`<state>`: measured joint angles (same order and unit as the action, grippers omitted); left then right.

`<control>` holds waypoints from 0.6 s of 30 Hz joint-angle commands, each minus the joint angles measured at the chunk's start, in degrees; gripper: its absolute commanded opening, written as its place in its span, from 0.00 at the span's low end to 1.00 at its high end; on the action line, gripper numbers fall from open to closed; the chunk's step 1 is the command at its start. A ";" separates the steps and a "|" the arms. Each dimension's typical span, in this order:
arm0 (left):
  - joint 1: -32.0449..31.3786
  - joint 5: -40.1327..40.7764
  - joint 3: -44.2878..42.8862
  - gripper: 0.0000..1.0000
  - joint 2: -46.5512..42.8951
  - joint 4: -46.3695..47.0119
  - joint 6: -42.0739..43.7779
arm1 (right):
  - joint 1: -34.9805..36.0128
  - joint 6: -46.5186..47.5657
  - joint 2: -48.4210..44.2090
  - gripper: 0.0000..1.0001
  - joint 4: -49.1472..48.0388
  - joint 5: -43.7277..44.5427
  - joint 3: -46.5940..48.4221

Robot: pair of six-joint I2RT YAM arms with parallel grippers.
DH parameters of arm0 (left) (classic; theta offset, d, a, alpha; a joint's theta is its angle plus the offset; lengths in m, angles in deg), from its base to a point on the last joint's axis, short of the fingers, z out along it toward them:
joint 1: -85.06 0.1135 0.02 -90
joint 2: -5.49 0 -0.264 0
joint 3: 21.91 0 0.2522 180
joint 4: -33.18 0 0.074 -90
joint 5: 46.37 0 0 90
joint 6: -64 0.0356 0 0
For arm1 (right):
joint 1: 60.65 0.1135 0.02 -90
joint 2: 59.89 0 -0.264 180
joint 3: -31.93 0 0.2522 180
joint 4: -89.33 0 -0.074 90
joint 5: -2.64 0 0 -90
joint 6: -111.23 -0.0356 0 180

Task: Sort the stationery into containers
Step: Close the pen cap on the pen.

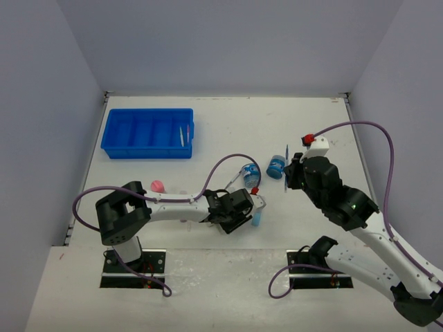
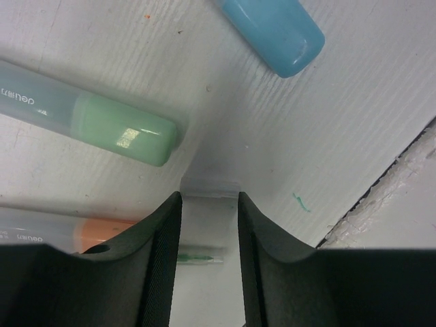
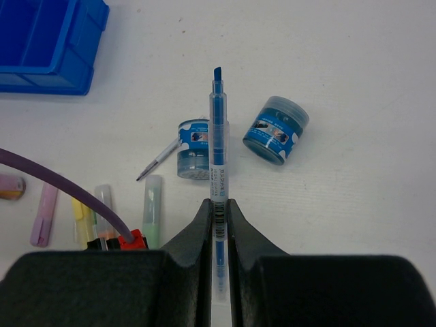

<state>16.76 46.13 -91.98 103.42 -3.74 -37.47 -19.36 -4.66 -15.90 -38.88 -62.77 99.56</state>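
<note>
The blue tray (image 1: 147, 133) stands at the far left with thin pens (image 1: 183, 135) in its right compartment. My left gripper (image 2: 210, 197) is low over the table, its jaws partly open and closing around a pale translucent marker stick (image 2: 210, 225) with a green tip inside. A green marker (image 2: 102, 122), an orange one (image 2: 88, 233) and a blue one (image 2: 276, 30) lie around it. My right gripper (image 3: 218, 204) is shut on a thin blue pen (image 3: 217, 136), held above two round blue tubs (image 3: 194, 148) (image 3: 276, 129).
A thin pen (image 3: 158, 158) lies against the left tub. Purple (image 3: 42, 214) and yellow (image 3: 80, 221) markers lie left of the green one. A pink-capped bottle (image 1: 157, 186) sits beside the left arm. The table's edge (image 2: 381, 197) runs close to the left gripper.
</note>
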 commanded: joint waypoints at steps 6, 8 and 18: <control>-0.17 1.14 0.58 0.31 0.58 1.79 -2.07 | -0.14 0.30 0.05 0.00 -2.42 0.28 -0.17; -0.17 1.09 0.50 0.29 0.60 1.89 -2.15 | -0.15 0.31 0.11 0.00 -2.42 0.28 -0.23; -0.26 3.27 -0.72 0.14 0.34 0.41 -8.09 | -0.06 0.31 -0.21 0.00 -2.51 0.45 -0.34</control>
<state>16.76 47.23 -91.98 103.42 -3.76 -41.46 -19.37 -4.64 -15.90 -39.21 -62.78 99.56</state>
